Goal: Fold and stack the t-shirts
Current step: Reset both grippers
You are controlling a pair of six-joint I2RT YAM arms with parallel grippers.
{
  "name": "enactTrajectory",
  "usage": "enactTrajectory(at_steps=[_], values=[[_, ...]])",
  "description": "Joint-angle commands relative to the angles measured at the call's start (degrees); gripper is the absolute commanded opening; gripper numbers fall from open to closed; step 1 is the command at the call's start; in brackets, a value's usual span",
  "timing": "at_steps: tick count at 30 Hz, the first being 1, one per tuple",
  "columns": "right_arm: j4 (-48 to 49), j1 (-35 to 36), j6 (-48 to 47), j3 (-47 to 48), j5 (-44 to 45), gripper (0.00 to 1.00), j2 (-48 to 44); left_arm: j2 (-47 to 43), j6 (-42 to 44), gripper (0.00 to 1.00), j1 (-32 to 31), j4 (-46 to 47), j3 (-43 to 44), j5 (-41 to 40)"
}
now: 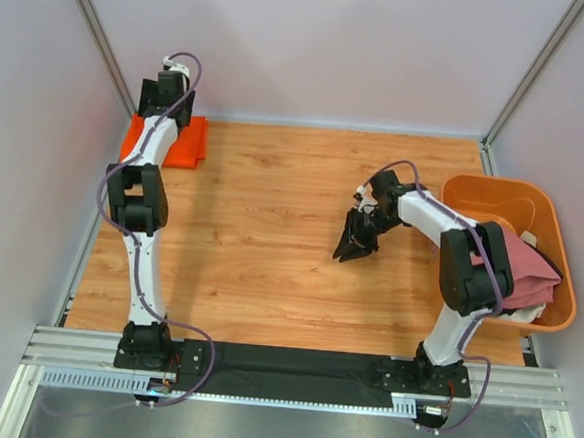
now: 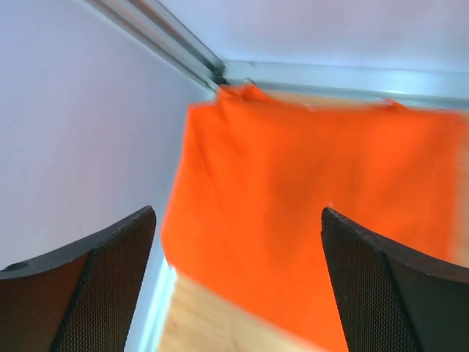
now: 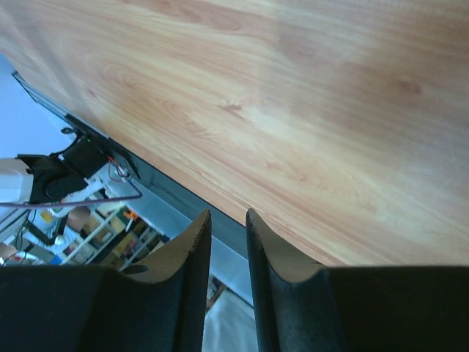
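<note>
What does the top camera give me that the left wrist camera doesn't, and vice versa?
Top external only: the rigid orange plastic tub at the table's right edge with a dusty pink t-shirt draped in it, and the right hand low over bare wood. Left wrist only: the left hand seen close up, its fingers spread wide and framing the cloth. Both: the folded bright orange t-shirt in the far left corner, lying on the light wooden table.

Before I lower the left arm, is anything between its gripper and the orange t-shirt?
Nothing visible does. The left gripper hangs open over the orange t-shirt, which lies in the far left corner of the table, with only air between them.
</note>
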Motion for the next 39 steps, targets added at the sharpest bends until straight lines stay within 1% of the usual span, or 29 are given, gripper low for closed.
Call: enactTrajectory(at_steps=[1,2,3,5,6,7,8,9,10,11,12,13,14,16,17,19,20,22,24,25,26,28,29,31,32,33,36,37,39], values=[[2.33,0.28,3.99,-2.75,3.79,0.28,-9.74,-20.22,-17.52,1.00,-5.77,-6.90,-9.61,1.76],[2.86,0.37,5.56,-4.07,4.59,0.29,-11.59,-23.48,-19.38,1.00,-9.62,-9.10,-13.21,2.74],[4.61,0.19,6.71,-5.47,5.38,0.29,-15.87,-30.38,-22.79,1.00,-11.66,-9.55,-21.51,3.88],[6.37,0.28,9.25,-10.48,7.66,0.31,-20.11,-37.62,-24.92,1.00,-16.84,-10.26,-30.61,8.28],[7.60,0.37,10.05,-12.41,10.02,0.32,-25.00,-44.79,-27.28,1.00,-22.09,-10.78,-39.26,9.85],[8.05,0.37,10.76,-15.47,11.09,0.33,-27.23,-48.43,-28.78,1.00,-24.32,-11.40,-43.61,13.79],[9.18,0.28,12.07,-17.33,12.14,0.34,-29.95,-56.04,-31.06,1.00,-26.16,-11.75,-52.01,15.65],[9.63,0.28,12.69,-18.83,14.42,0.37,-34.32,-59.86,-37.26,1.00,-28.45,-11.93,-56.45,18.98],[9.89,0.28,13.65,-22.06,15.48,0.41,-36.98,-63.72,-39.93,1.00,-28.82,-10.45,-60.84,27.71],[10.42,0.28,15.58,-23.49,16.54,0.47,-39.09,-71.68,-42.22,1.00,-29.08,-9.74,-69.24,31.02],[10.77,0.37,16.56,-24.98,17.94,0.51,-43.81,-75.85,-45.73,1.00,-29.52,-8.78,-73.32,33.92],[11.39,0.37,17.61,-28.48,18.39,0.56,-45.95,-80.07,-46.55,1.00,-29.61,-6.85,-77.19,39.61],[12.96,0.63,19.71,-30.08,18.66,0.65,-48.14,-88.46,-47.08,1.00,-29.70,-6.75,-83.06,41.75],[14.64,0.89,21.65,-33.68,19.10,0.78,-54.63,-97.03,-48.48,1.00,-29.96,-8.23,-87.41,45.36],[16.99,0.90,22.71,-37.26,18.66,0.85,-56.76,-104.90,-49.01,1.00,-29.96,-8.85,-90.65,46.25],[20.25,1.33,24.91,-40.36,17.08,0.95,-62.11,-112.24,-53.37,1.00,-29.96,-9.55,-95.57,49.31],[20.96,1.34,25.61,-43.25,16.99,1.00,-63.71,-118.63,-55.24,1.00,-29.96,-9.56,-97.25,50.12],[22.72,1.42,27.28,-45.73,15.76,1.00,-68.09,-125.17,-62.94,1.00,-29.96,-8.51,-103.29,52.75],[23.87,1.51,28.16,-48.71,14.97,1.00,-70.91,-135.18,-68.68,1.00,-29.96,-7.80,-107.36,54.68],[24.83,1.51,29.21,-49.77,15.14,1.00,-72.24,-143.05,-71.31,1.00,-29.96,-7.80,-111.21,55.13],[25.71,1.51,30.09,-51.09,15.14,1.00,-75.38,-146.96,-76.38,1.00,-29.96,-8.23,-112.81,55.22],[27.73,1.60,33.15,-55.65,15.49,1.00,-78.91,-144.12,-76.52,0.99,-29.96,-8.25,-113.96,59.77],[28.00,1.60,34.31,-57.50,15.84,1.00,-83.54,-144.36,-78.26,0.99,-29.96,-7.02,-114.67,61.10],[28.88,1.69,37.37,-62.33,15.58,1.00,-88.92,-146.72,-81.17,1.00,-29.96,-2.98,-116.86,61.73],[29.06,1.60,38.53,-63.92,15.15,1.00,-93.99,-145.51,-84.40,1.00,-29.96,-0.27,-118.00,62.77],[28.71,1.69,40.02,-66.98,15.23,1.00,-96.92,-144.98,-87.22,0.99,-29.96,8.20,-119.84,64.87],[29.40,1.69,45.73,-72.78,12.78,1.00,-105.00,-146.99,-97.40,0.99,-29.96,22.38,-129.76,64.63],[27.58,1.69,46.70,-74.64,12.25,1.00,-107.90,-145.86,-97.35,1.00,-29.96,22.70,-132.40,64.28],[26.07,1.78,44.88,-74.65,12.33,1.00,-107.77,-145.59,-96.13,1.00,-30.05,22.00,-132.43,63.92]])
